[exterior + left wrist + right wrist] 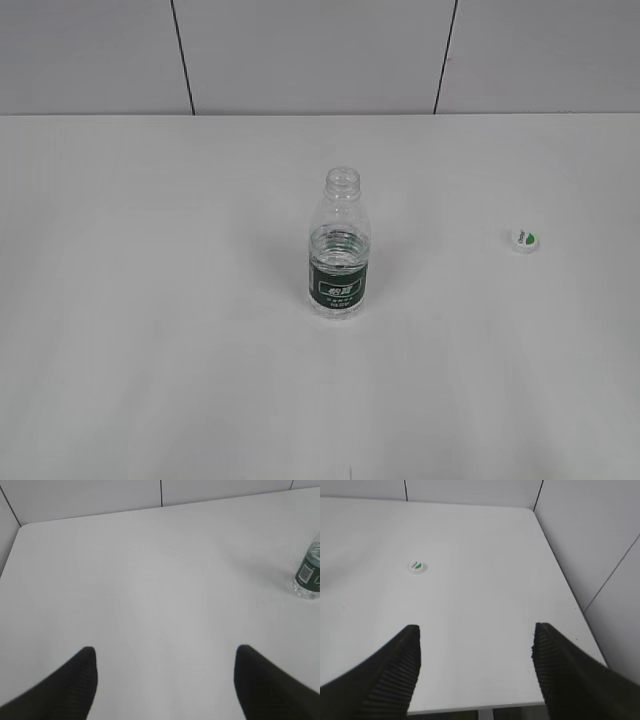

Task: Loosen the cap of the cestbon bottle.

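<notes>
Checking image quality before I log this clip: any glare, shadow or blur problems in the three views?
Exterior view: even light, cestbon bottle and cap sharp, faint shadows. Left wrist view: soft, bottle cut by the edge. Right wrist view: cap small but clear, near fingers blurred.

The cestbon bottle [338,250] stands upright on the table [150,300], well ahead and to the right of the left gripper [165,680], cut by that view's right edge. The cap [418,566] lies on the table well apart from the bottle (off its neck), far ahead and left of the right gripper [476,670], whose spread fingers hold nothing.
</notes>
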`<move>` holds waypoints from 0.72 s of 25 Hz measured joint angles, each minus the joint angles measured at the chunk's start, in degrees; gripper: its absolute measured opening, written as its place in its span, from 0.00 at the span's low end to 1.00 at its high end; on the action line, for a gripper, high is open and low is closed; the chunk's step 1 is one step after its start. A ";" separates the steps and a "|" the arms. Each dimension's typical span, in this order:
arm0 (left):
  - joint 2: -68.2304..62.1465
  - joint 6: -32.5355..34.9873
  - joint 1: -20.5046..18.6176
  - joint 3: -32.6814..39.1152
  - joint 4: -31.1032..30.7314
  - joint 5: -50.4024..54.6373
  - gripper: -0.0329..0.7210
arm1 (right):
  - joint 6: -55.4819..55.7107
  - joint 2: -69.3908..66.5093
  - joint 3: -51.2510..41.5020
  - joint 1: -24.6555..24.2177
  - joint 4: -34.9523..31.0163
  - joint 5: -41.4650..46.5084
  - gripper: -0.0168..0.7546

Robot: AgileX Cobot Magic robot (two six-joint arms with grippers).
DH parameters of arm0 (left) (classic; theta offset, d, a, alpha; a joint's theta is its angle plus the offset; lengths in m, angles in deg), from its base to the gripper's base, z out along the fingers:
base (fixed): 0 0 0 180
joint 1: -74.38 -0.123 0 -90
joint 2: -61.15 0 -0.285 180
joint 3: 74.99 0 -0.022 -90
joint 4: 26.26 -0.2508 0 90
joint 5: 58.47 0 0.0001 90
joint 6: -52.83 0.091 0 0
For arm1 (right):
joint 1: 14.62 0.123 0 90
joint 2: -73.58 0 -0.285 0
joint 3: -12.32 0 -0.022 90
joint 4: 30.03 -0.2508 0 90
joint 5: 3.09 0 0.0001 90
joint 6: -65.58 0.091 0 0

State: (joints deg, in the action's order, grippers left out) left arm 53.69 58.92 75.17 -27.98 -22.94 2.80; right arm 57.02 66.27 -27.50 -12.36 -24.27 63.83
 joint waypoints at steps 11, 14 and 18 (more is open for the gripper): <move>0.00 0.00 0.00 0.00 0.04 0.00 0.73 | 1.27 0.00 -7.89 0.00 -0.90 -3.94 0.71; 0.00 0.00 0.00 0.00 0.04 0.00 0.72 | 1.32 0.00 -7.89 0.00 -0.90 -4.00 0.71; 0.00 0.00 0.00 0.00 0.04 0.00 0.71 | 0.28 0.00 -7.89 0.00 -0.90 -4.03 0.71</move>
State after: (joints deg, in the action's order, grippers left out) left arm 53.69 58.92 75.17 -27.98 -22.89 2.80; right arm 57.30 66.27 -35.39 -12.36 -25.17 59.80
